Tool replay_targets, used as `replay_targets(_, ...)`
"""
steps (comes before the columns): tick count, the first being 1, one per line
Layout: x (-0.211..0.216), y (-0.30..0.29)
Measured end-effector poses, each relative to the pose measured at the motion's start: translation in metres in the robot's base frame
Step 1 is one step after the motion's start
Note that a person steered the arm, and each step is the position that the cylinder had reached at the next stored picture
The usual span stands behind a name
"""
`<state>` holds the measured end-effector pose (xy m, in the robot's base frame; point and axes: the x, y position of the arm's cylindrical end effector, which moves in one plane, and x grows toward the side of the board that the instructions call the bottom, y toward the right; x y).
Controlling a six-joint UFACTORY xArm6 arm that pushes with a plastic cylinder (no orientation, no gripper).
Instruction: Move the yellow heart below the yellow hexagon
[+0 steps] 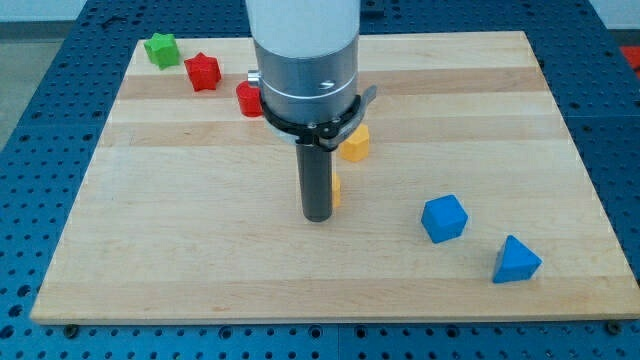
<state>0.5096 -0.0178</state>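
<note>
The rod has no jaws; my tip (318, 216) touches the yellow heart (336, 189), mostly hidden at its two o'clock. The yellow hexagon (354, 144) sits just beyond at one o'clock. An off-centre shove could spin the heart into it.

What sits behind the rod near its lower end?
A yellow block peeks out at the view's right of my tip; most of it is covered, shape unclear. Another yellow block sits above.

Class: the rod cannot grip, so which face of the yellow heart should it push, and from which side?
My tip sits at the left of the yellow heart, hiding most of it. The yellow hexagon lies above-right. Probably push its left face rightward; the face's shape can't be made out.
</note>
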Motion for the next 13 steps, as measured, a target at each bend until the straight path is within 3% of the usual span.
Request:
replay_targets(3, -0.004, -0.064)
replay_targets(6, -0.03, 0.004)
replay_targets(8, -0.006, -0.014)
replay_targets(12, -0.012, 0.066)
replay_targets(13, -0.011, 0.053)
